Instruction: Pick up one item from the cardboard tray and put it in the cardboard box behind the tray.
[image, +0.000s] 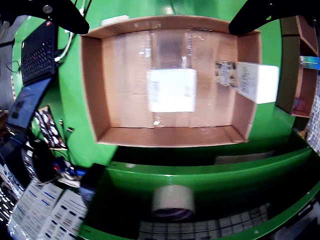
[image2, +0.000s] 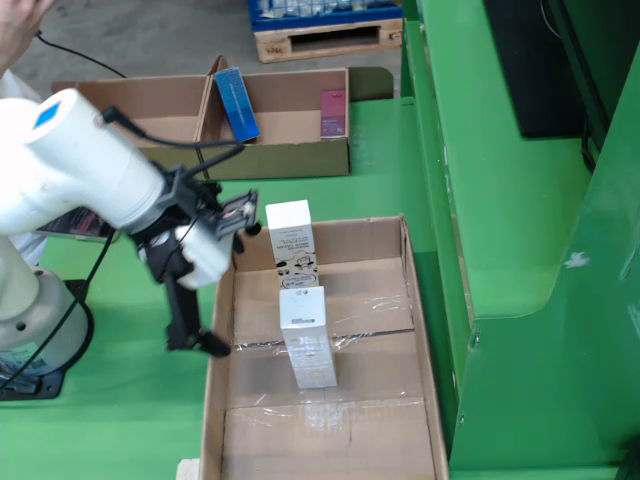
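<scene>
While arm hangs over green bench (image2: 520, 200), large shallow cardboard tray (image2: 420, 330) sits below; smaller cardboard box (image2: 290, 160) behind, holding blue pkg (image2: 236, 103); two white rectangular cartons: one (image2: 308, 350) on tray floor, other (image2: 290, 232) at far wall; gripper (image2: 205, 290) wide open, empty, fingers at tray's left rim in fixed view, clear of both.

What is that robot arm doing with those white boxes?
The white arm hangs beside the cardboard tray, its gripper over the tray's wall with open jaws, holding nothing. Two white boxes wait in the tray: one in the middle, one by the end wall. Neither is picked up yet.
</scene>
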